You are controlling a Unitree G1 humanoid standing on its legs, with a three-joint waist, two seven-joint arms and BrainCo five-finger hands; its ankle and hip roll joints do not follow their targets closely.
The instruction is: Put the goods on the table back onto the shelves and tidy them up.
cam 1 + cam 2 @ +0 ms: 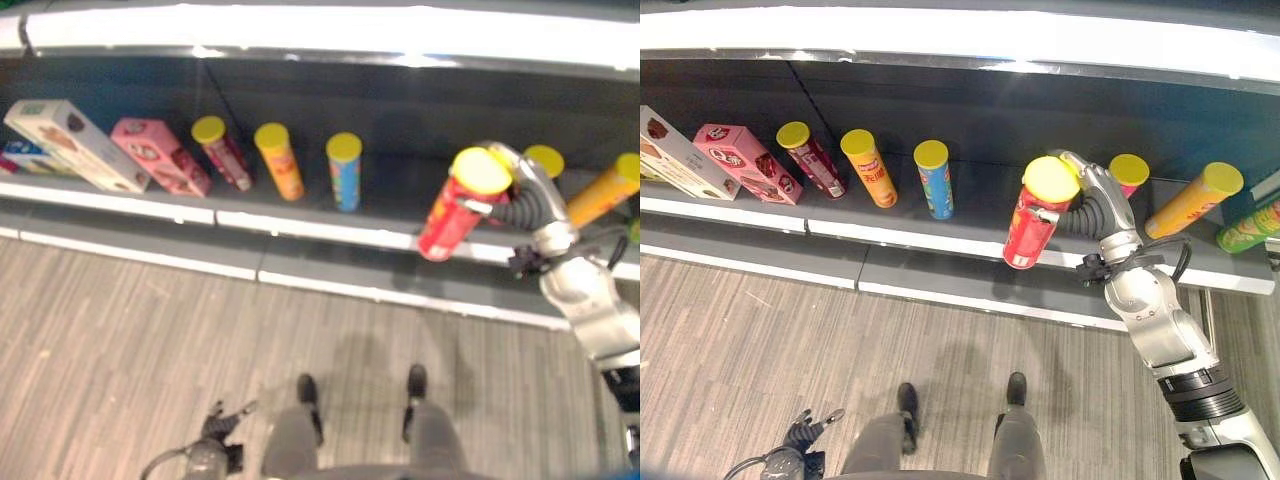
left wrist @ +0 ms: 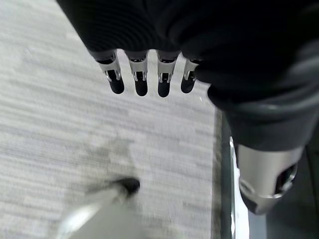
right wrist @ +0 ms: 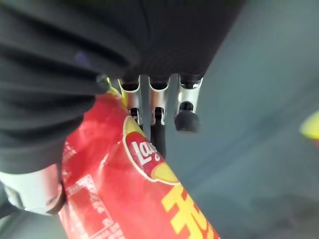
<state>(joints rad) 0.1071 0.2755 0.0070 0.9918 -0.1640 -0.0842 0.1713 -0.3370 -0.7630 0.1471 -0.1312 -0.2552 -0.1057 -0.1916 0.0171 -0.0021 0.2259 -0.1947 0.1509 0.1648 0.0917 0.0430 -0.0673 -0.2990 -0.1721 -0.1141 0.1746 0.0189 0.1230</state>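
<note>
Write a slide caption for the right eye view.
Right hand holds a red yellow-lidded crisp can at the shelf edge, beside other standing cans.

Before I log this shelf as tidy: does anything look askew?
No. The orange can at the right end stands upright, and a green can beside it does too. The red can is about upright too, and the right hand holds it.

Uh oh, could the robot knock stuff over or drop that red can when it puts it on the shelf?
Maybe. The right hand holds the red can out past the shelf edge, so if the grip slips it could fall to the floor. The gap it seems headed for is roomy, but the blue can stands on one side and a pink can on the other, so either might get bumped. The left hand hangs low, too far to help.
</note>
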